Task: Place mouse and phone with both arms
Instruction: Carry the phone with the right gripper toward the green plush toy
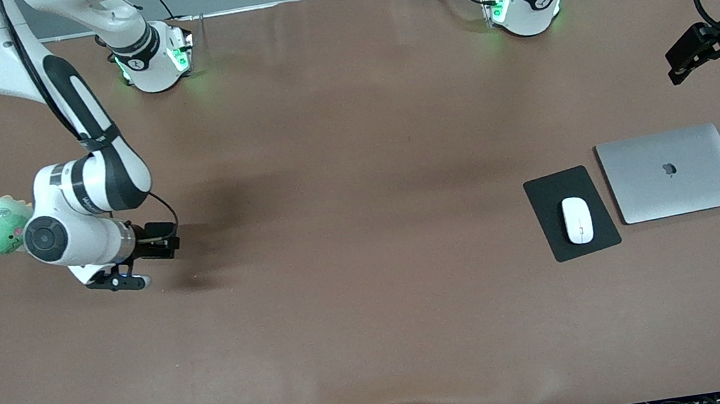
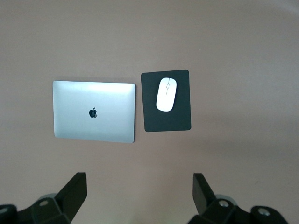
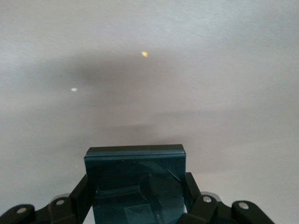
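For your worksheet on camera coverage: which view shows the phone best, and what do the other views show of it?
The right wrist view: the phone fills the foreground, clamped between the right gripper's fingers over bare table. The front view shows only a dark sliver at that gripper. The left wrist view shows none of it.

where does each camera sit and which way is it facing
Front view: high across the table, facing both bases; shows both arms, the right gripper and left gripper.
Left wrist view: looks down on laptop, mouse and pad, between open fingers.
Right wrist view: looks past the held phone at bare table.
Front and left wrist views share the mouse.
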Robot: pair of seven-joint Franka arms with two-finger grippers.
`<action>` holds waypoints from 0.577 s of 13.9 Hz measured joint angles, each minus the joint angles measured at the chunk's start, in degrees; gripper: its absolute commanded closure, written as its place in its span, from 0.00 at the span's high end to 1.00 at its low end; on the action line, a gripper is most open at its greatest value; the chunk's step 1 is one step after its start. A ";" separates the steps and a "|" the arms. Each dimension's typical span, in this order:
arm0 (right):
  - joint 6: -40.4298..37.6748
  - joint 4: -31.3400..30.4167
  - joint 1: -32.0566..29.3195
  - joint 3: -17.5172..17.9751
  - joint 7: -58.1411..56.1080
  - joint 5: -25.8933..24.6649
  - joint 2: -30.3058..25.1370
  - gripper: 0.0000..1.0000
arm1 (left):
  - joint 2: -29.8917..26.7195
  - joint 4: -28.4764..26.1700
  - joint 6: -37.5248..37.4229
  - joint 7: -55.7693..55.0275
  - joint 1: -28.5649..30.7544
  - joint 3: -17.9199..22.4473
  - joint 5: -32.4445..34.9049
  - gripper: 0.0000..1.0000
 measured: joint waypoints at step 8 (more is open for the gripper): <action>8.95 -10.93 -6.32 -0.01 -11.06 -0.46 -2.13 0.00 | 0.03 -0.91 0.34 0.01 -0.51 0.00 -0.01 1.00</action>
